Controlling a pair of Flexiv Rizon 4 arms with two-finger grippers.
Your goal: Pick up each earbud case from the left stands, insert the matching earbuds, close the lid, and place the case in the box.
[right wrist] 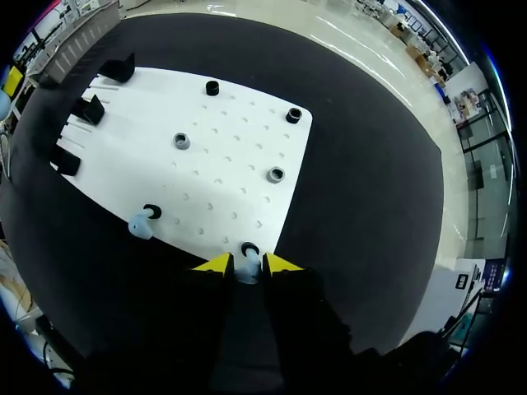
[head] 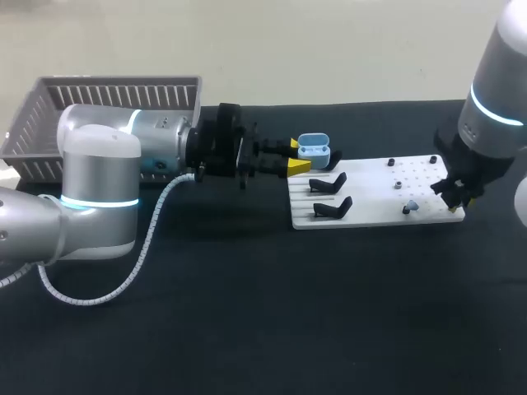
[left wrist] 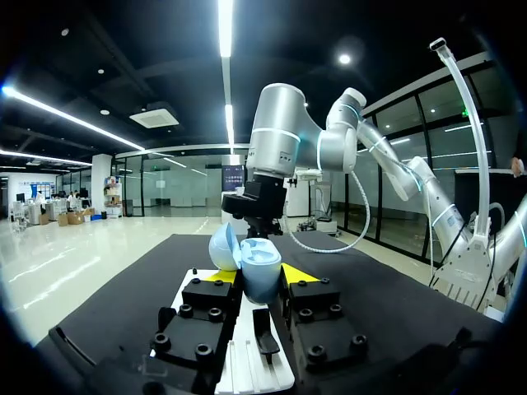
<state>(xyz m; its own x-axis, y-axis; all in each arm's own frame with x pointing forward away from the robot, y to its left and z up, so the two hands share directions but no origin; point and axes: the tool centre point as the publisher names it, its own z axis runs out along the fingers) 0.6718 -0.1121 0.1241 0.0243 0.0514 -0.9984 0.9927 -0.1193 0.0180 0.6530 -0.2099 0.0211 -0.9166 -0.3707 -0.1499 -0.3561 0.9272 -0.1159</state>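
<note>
My left gripper (head: 298,156) is shut on an open light-blue earbud case (head: 314,151), held just off the far left corner of the white board (head: 370,193). In the left wrist view the case (left wrist: 260,270) sits between the yellow tips with its lid (left wrist: 223,247) swung open. My right gripper (head: 458,200) stands over the board's near right corner. In the right wrist view its yellow tips (right wrist: 247,265) close in on a pale blue earbud (right wrist: 246,268) by a black ring holder. A second earbud (right wrist: 140,224) lies further along that board edge (head: 412,206).
Three empty black stands (head: 328,183) (head: 332,208) sit on the board's left part. Small black and grey ring holders (right wrist: 181,141) dot the board (right wrist: 230,148). A grey slatted basket (head: 107,99) stands at the far left of the black table.
</note>
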